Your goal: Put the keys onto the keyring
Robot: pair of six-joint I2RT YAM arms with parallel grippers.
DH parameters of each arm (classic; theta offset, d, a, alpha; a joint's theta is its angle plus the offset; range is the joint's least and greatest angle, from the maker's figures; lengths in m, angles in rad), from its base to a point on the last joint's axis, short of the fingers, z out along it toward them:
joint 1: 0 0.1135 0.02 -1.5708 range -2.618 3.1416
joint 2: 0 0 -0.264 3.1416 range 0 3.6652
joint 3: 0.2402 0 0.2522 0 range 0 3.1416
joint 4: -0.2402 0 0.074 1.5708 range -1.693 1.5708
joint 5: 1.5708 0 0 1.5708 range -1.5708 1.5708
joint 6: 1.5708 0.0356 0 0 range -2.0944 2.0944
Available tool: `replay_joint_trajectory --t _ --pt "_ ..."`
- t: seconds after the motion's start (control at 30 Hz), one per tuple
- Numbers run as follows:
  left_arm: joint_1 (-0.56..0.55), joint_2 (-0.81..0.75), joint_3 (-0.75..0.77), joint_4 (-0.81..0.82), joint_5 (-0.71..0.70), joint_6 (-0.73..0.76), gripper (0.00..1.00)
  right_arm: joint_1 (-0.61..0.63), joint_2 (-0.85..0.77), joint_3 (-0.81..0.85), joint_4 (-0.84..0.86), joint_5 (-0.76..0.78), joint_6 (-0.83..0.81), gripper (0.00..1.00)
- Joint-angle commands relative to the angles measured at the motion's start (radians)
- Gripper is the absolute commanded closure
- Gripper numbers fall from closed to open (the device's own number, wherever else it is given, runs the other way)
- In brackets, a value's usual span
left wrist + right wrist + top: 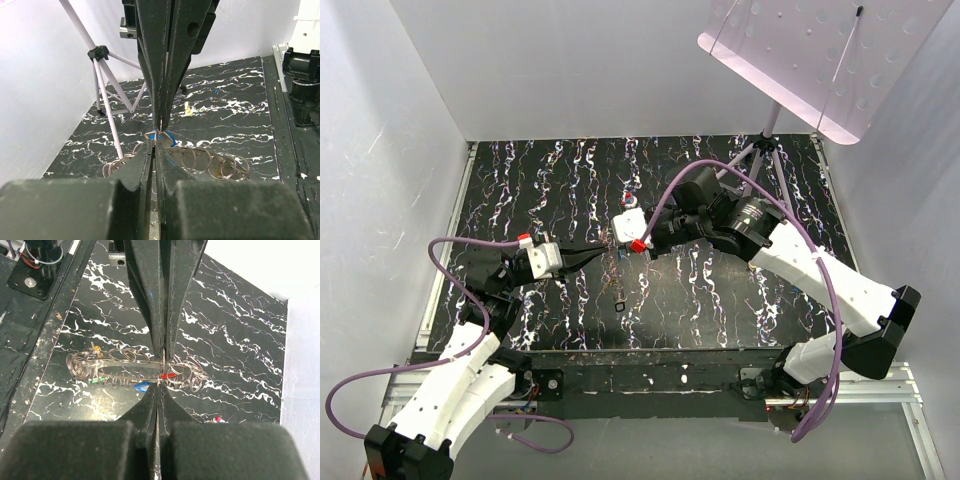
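At left, we see the left gripper (156, 145) clamped on the wire of the keyring (131, 365), over the middle of the table (720, 300). The keys (169, 375), red-, blue- and green-capped, sit among its loops. The right gripper (159, 388) pinches the same wire tip to tip, presumably to steady and part the coil. No container appears.

Pinched at centre by the right gripper (161, 371), fingers pressed together: the keyring (130, 369), wire loops sprawling toward 9 o'clock; red-capped key (169, 375) at 4 o'clock, blue-capped key (142, 386) at 8 o'clock.
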Motion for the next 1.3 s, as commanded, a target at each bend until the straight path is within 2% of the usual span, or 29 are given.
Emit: replay_joint_trajectory --t 0.0,1.27 --pt "-0.003 -0.012 0.001 0.057 0.001 -0.013 1.00 0.007 0.000 0.028 0.022 0.006 0.016 0.99" --pt "-0.002 -0.006 0.004 0.043 0.006 0.002 1.00 0.005 -0.005 0.028 0.048 0.010 0.051 0.99"
